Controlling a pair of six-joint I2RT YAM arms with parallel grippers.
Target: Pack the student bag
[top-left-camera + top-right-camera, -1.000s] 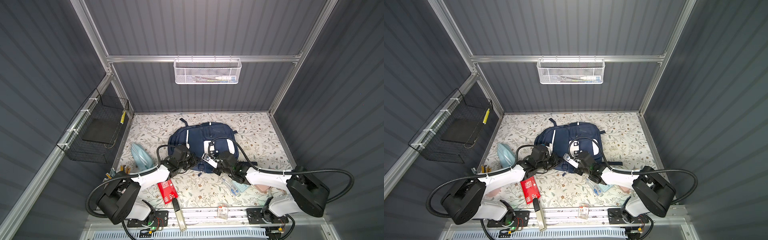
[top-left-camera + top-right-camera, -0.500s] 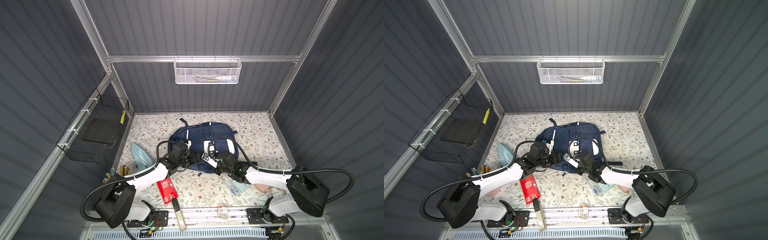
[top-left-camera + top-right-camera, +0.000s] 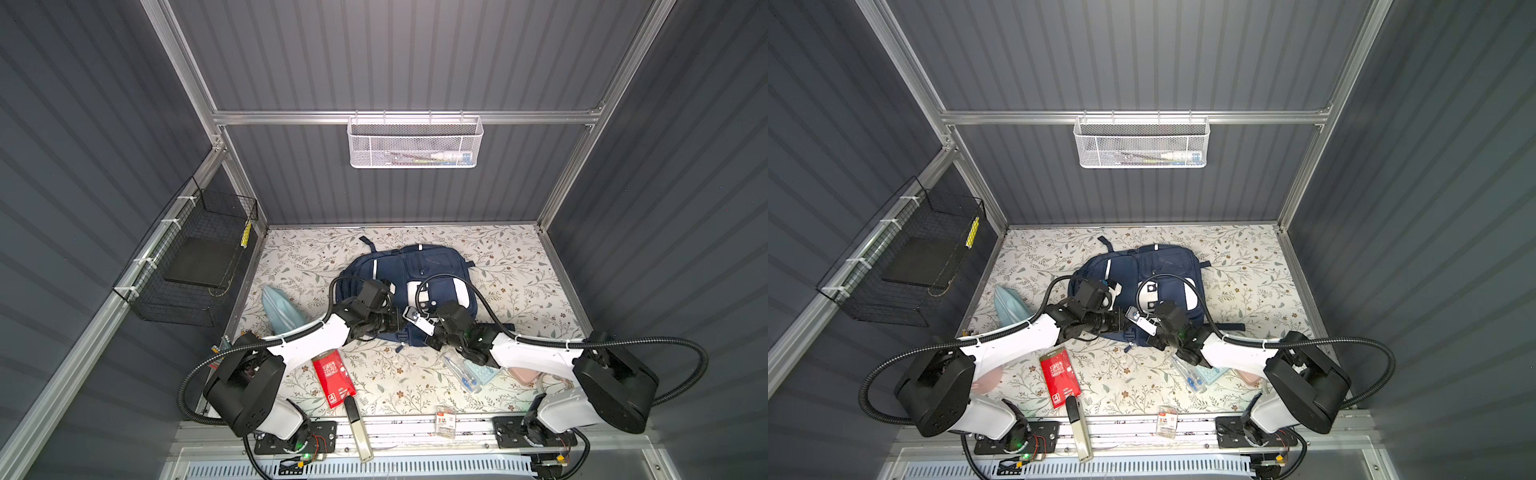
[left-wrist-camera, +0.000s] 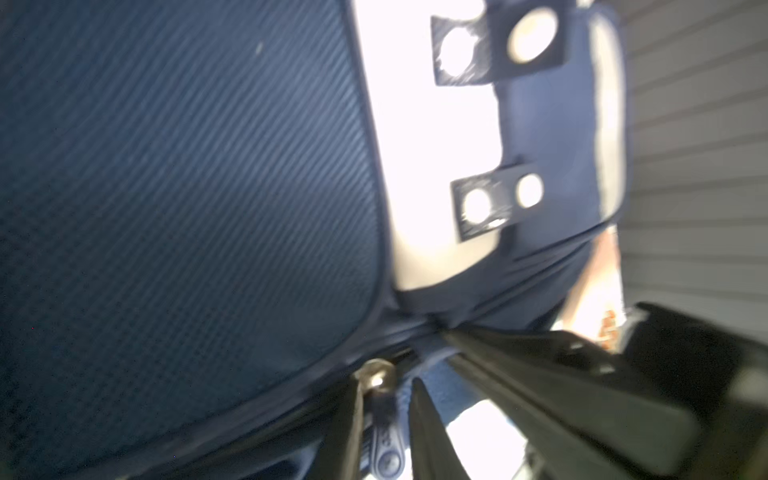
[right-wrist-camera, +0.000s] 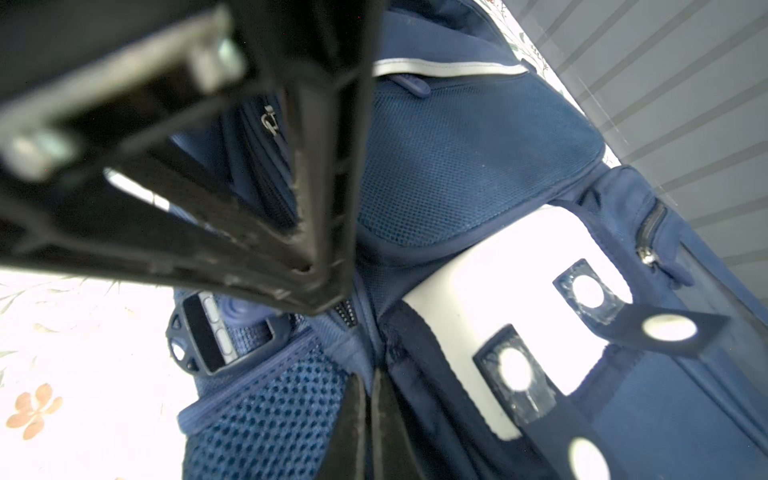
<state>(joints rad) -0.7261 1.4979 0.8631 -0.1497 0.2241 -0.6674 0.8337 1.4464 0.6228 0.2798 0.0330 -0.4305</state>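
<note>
student bag is lying flat mid-counter | left hand is closing around zipper pull at bag's near edge | right hand is staying pressed together, touching bag's near edge just right of it

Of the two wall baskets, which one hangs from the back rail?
The white mesh basket, hooked on the back rail; the black wire basket is tied to the side wall, at left in both top views.
</note>
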